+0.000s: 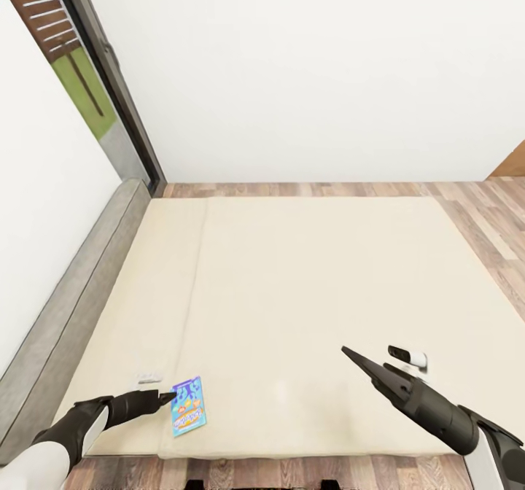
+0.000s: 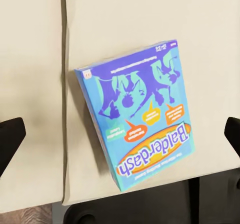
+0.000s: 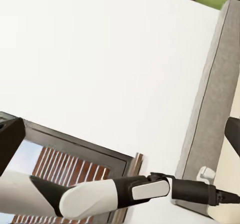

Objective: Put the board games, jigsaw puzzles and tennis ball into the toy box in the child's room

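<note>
A blue board game [image 1: 188, 405] lettered Balderdash lies flat on the beige mattress of the bed [image 1: 306, 293], near its front edge. My left gripper [image 1: 168, 397] hovers just left of the box, its tips at the box's edge. In the left wrist view the board game [image 2: 137, 116] lies below and between the two dark fingertips [image 2: 10, 136], which stand wide apart, so the left gripper [image 2: 120, 134] is open and empty. My right gripper [image 1: 350, 354] hangs over the mattress farther right, well away from the box. Its fingers [image 3: 10, 144] are spread open with nothing between them.
The bed's grey frame [image 1: 73, 300] runs along the left wall. A small white object [image 1: 149, 378] lies on the mattress just behind the left gripper. Wood floor [image 1: 481, 213] lies beyond and right of the bed, and a dark-framed glass door [image 1: 109, 74] stands at the back left.
</note>
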Controlling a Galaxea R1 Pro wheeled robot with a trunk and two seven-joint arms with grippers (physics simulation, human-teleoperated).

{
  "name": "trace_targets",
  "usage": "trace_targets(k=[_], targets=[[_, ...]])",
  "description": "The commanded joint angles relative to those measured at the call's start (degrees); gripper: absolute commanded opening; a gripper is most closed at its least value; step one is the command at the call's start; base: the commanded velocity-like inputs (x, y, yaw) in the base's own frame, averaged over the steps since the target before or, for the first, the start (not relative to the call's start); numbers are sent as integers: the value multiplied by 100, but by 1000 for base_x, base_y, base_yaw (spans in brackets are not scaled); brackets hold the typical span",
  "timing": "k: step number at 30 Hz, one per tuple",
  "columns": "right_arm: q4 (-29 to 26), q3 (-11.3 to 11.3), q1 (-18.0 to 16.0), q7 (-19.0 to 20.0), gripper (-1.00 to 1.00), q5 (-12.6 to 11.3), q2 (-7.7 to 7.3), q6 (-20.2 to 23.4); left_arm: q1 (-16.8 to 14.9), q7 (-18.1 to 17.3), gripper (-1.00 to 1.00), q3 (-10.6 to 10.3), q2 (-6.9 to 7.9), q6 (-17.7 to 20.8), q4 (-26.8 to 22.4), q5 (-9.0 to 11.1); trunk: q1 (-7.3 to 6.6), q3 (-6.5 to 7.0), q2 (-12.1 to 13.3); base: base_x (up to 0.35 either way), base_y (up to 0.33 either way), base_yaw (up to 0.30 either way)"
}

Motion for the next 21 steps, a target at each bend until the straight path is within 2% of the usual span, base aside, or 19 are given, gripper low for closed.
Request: trace_targets(k=[1, 12, 21], targets=[[-1, -3, -3, 54, 100, -16, 0, 38, -2, -37, 100, 48, -4, 44, -17, -44, 3, -17, -9, 0, 0, 0], [-1, -84, -5, 252, 100, -12, -3, 16, -2, -37, 100, 47, -4, 38, -50, -40, 3, -121, -9, 0, 0, 0], [3, -223, -5, 194, 100, 52, 2, -47, -2, -36, 100, 47, -4, 26, -55, -39, 3, -195, -9, 0, 0, 10]])
